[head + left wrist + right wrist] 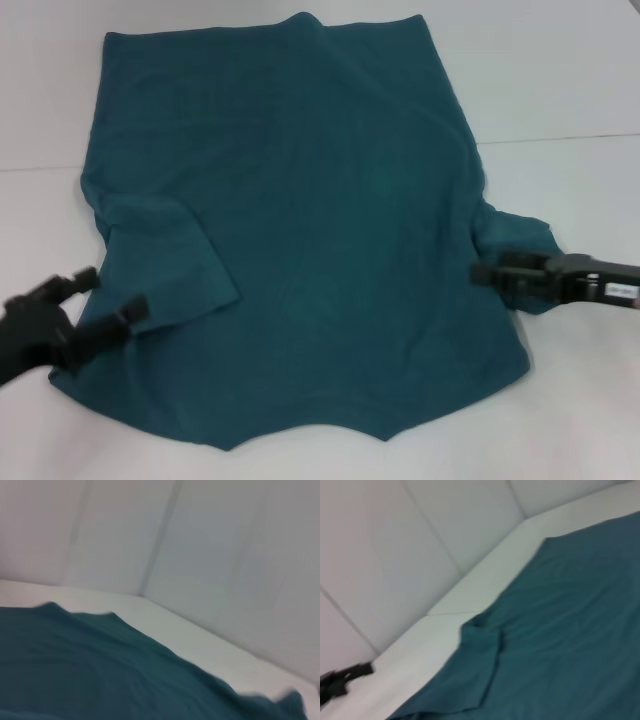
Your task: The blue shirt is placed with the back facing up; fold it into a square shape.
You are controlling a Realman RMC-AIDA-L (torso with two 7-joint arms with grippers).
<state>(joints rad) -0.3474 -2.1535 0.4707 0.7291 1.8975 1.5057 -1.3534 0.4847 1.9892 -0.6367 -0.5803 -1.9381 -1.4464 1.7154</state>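
1. Shirt first: the blue shirt (320, 230) lay spread on the white table (580, 90), plain side up, with the neckline edge nearest the robot and the hem far off.
2. The sleeve on the robot's left was already turned in over the body of the shirt; the sleeve on the right stuck out sideways past the side seam.
3. The left pincer (108, 305) hovered beside the folded sleeve's edge, its fingers spread apart and gripping nothing.
4. The right pincer (500, 272) was at the right sleeve where it joined the body; I could not tell whether its fingers were parted or had cloth between them.
5. Judged from this, the step in hand was folding the right sleeve inward. To do it well, it should take only the top layer near the sleeve's edge, carry it low across, and lay it flat, matching the left fold.
6. No containers were in view.
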